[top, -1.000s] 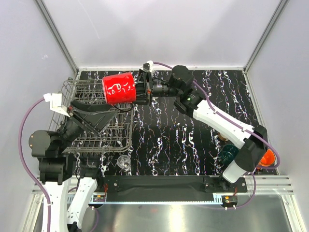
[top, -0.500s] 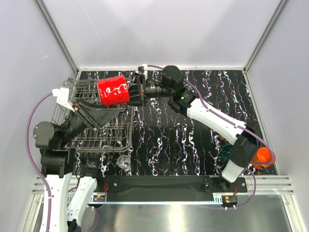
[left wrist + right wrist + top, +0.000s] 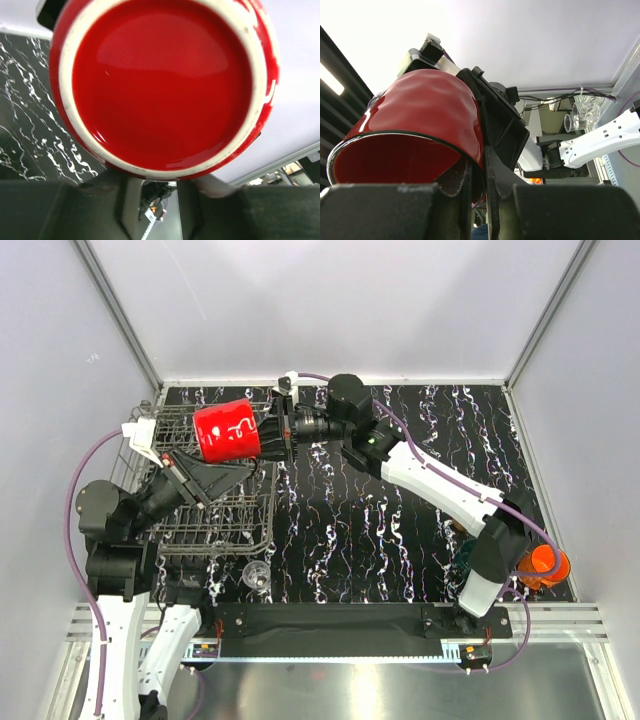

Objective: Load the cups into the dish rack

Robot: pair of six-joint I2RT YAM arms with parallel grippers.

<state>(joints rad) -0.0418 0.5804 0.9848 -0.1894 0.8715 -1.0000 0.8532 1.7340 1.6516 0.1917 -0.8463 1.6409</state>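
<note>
The right gripper (image 3: 282, 430) is clenched on the rim of the red cup (image 3: 235, 430), one finger inside the mouth; the cup hangs on its side above the 1 o'clock corner of the dish rack (image 3: 265, 525), base toward 9 o'clock, mouth toward 3. The left gripper (image 3: 235, 472) sits just under it at 6 o'clock, jaws nearly together with nothing between them; whether fully clenched I cannot tell. Best, I judge, to turn the mouth downward, lower the cup slowly between tines, and keep the left fingers clear.

Right tool (image 3: 278, 430) holds red cup (image 3: 226, 430) over rack (image 3: 215, 530).
</note>
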